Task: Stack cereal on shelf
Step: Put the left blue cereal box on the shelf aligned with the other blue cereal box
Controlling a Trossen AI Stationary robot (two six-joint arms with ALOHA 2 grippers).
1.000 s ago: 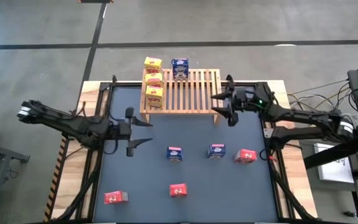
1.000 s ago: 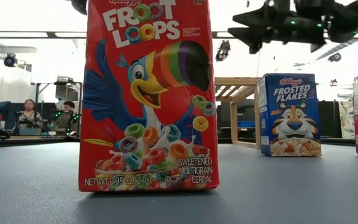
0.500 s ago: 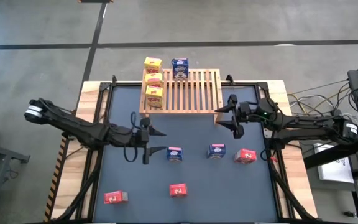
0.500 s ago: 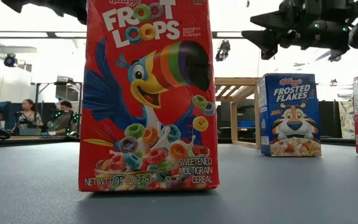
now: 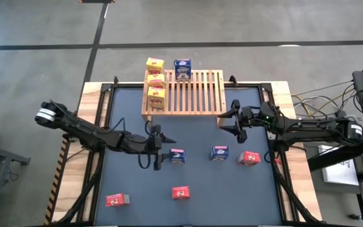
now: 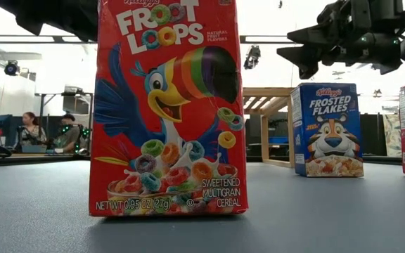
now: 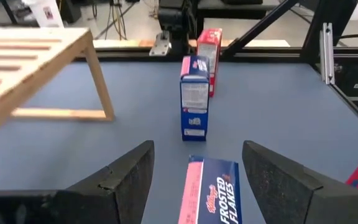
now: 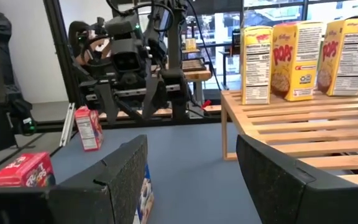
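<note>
My left gripper (image 5: 163, 149), fingers spread, is still above and short of the upright blue cereal box (image 5: 177, 155) on the table (image 5: 232, 189); light, crushable cardboard, best pinched gently across its narrow sides.

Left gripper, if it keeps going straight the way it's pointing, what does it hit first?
Probably the nearest blue Frosted Flakes box, still ahead of and below the open left gripper's fingers; a second blue box stands beyond it.

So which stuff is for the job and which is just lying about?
Job: small yellow cardboard cereal boxes, blue cardboard cereal boxes, red cardboard cereal boxes, light slatted wooden shelf, left pincer, right pincer.
Lying about: loose black cables, people in the room behind.
</note>
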